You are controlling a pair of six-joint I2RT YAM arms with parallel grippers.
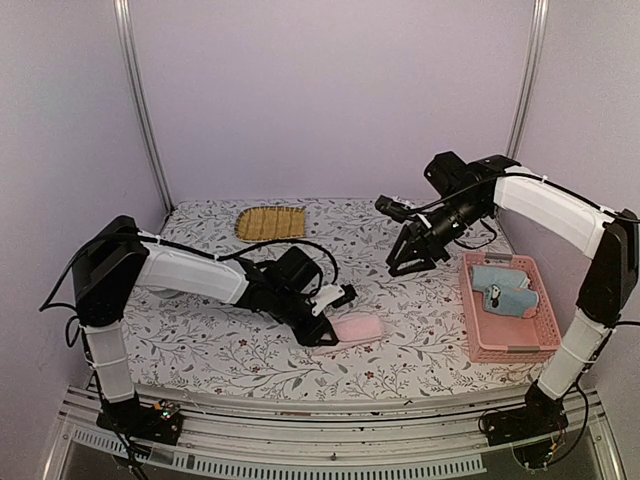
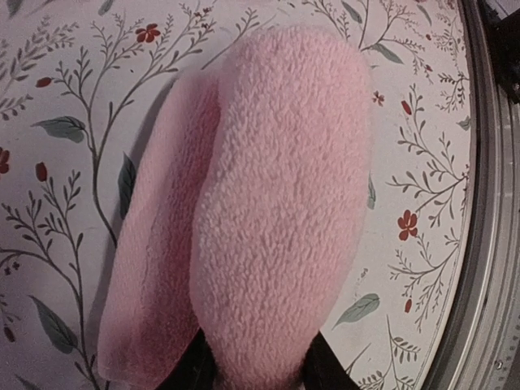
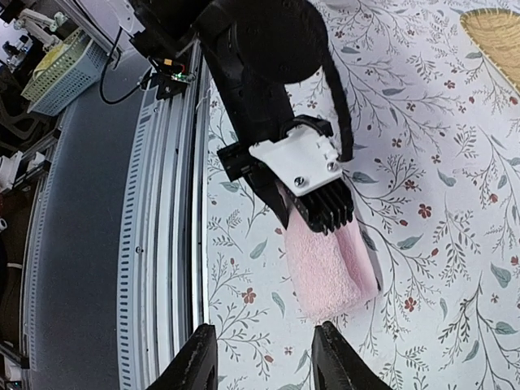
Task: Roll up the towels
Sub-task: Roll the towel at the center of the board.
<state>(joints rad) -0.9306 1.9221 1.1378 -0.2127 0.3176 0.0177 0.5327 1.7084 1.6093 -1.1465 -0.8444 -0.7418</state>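
floral tablecloth [image 1: 200,350], top view: rolled pink towel [image 1: 357,328] is seen at front centre, left gripper [image 1: 328,328] at its end. left wrist: its soft, light fleece is pinched between the fingers [image 2: 199,370]; likely best gripped across the whole roll. right wrist: right gripper [image 3: 264,357] is seen part open, empty.

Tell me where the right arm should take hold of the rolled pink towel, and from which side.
Grip the pink towel between mid-roll and its free end, from above, jaws across its narrow width. It lies flat as a soft oblong roll, and the left tool clamps the other end.
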